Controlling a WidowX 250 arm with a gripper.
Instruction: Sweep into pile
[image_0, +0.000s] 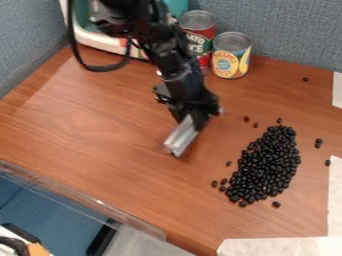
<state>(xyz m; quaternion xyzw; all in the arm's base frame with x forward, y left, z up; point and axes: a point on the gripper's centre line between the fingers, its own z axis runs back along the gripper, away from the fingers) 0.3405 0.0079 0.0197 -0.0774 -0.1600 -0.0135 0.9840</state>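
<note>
Blue-grey partition panels stand behind the wooden tabletop, with two cans, one red and one yellow, at its far side. My tool hangs near the middle, clamped on a silvery bar that slants down towards the near left, to the left of the beans. The dark beans lie right of centre in a long heap, running from far right to near left. Most of them are together, so I judge this to be mainly a matter of bringing in strays and rounding the heap.

I'd take the loose beans off the heap's near-left end first: set the bar down just outside them, its long side facing the heap, then push right and slightly away from the near edge. The bar should skim the wood. Too high and beans slip under; too hard and it may catch or flick them. Short, slow strokes suit me, each stopping as the strays meet the heap, since ploughing on would split it. Then I'd lift clear, circle round to the pair on the right, and draw them left, away from the white strip, where beans could snag.
</note>
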